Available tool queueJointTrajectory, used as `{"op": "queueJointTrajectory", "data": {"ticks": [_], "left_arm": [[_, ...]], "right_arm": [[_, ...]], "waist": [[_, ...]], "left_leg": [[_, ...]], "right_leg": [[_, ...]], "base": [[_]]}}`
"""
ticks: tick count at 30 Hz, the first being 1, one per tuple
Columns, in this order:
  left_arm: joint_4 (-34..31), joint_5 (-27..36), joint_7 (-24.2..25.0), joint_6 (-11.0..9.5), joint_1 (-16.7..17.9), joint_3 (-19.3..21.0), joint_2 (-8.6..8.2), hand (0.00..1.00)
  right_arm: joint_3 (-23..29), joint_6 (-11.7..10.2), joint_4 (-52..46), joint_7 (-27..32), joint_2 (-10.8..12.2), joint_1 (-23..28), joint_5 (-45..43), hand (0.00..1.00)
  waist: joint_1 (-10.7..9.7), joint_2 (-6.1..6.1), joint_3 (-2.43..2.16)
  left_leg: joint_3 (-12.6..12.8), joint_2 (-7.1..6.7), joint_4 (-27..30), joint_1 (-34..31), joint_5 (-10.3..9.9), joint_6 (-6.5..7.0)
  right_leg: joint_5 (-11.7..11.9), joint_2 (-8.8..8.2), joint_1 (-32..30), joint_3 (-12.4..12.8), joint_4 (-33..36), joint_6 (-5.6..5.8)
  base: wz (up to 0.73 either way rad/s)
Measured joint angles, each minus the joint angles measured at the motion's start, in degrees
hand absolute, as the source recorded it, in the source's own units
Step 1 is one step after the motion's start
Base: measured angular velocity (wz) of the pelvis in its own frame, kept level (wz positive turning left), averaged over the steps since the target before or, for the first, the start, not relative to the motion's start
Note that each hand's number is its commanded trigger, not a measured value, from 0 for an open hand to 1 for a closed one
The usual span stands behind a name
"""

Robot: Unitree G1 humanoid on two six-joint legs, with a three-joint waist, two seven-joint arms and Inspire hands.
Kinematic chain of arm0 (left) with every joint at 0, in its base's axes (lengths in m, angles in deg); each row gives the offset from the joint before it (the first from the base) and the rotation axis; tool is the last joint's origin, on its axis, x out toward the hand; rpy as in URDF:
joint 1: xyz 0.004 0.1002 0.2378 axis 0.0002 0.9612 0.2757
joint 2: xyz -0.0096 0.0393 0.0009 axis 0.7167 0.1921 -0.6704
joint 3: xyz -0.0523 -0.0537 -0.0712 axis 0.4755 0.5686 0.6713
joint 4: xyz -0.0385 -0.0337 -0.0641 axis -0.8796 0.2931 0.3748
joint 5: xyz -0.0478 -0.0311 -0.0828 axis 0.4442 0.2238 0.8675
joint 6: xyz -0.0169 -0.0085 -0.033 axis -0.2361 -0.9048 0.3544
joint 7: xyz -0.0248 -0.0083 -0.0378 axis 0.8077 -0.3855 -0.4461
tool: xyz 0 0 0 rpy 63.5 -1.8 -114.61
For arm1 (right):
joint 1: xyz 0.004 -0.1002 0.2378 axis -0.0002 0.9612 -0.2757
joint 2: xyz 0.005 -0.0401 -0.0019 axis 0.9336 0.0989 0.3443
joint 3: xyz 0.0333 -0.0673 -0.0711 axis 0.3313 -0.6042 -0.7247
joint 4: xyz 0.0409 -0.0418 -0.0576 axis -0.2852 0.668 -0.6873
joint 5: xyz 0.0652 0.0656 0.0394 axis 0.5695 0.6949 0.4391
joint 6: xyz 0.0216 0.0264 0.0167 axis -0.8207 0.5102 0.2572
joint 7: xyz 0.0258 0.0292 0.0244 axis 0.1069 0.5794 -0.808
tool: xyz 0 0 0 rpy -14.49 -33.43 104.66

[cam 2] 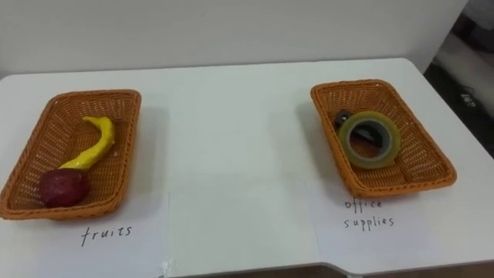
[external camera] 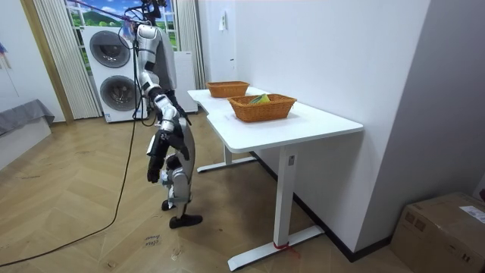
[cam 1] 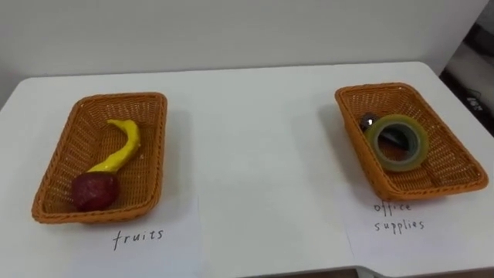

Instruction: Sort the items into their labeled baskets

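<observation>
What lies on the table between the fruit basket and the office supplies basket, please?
Nothing. In both eye views, the stretch of white table between the fruit basket and the office supplies basket is bare.

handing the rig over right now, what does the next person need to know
Hands: the right hand hangs low at the robot's side, away from the table. Its grip is open.
Things: the banana and red fruit lie in the left basket. The tape roll and a small dark item behind it lie in the right basket.
Done: both kinds look sorted.
Left: probably nothing, just confirm.
</observation>
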Motion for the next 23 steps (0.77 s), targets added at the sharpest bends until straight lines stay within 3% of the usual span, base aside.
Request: {"op": "queueJointTrajectory", "data": {"ticks": [5, 11, 16, 23], "left_arm": [[1.11, 0.94, 1.15, 0.08, -0.04, -0.43, -0.43, 0.00], [3.69, -0.41, 3.13, 0.15, -0.84, 0.57, -1.66, 0.00], [5.48, -0.83, 3.71, 0.17, -1.56, 1.23, -1.91, 0.00], [7.78, 0.49, 3.14, 0.18, -3.26, 0.83, -2.08, 0.00]], "right_arm": [[-3.43, 0.40, 9.63, -5.08, 0.23, -0.52, 1.45, 0.00], [-7.56, 4.16, 22.24, -19.67, 1.10, -2.05, 0.00, 0.00], [-15.12, 7.45, 26.67, -34.34, 1.09, -2.84, -11.29, 0.00], [-24.38, 9.86, 29.33, -43.65, 1.11, -6.02, -28.81, 0.00]], "waist": [[0.21, 0.12, 0.04], [0.39, 0.74, 0.04], [2.11, 1.15, 0.11], [4.89, 1.13, 0.13]], "left_leg": [[-0.20, 0.00, 0.00, -0.06, -0.05, -0.04], [-0.22, 0.00, 0.21, 0.19, -0.35, -0.09], [-0.19, 0.04, 0.21, 0.59, -0.57, -0.13], [-0.13, 0.07, 0.14, 0.73, -0.57, -0.13]], "right_leg": [[-0.02, 0.01, 0.07, -0.13, -0.05, -0.01], [-0.38, -0.01, 0.05, -0.15, -0.05, 0.01], [-0.49, 0.04, 0.10, -0.25, -0.03, -0.03], [-0.48, -0.04, 0.30, -0.82, -0.17, -0.04]], "base": [[0.01], [0.00], [0.00], [0.00]]}}
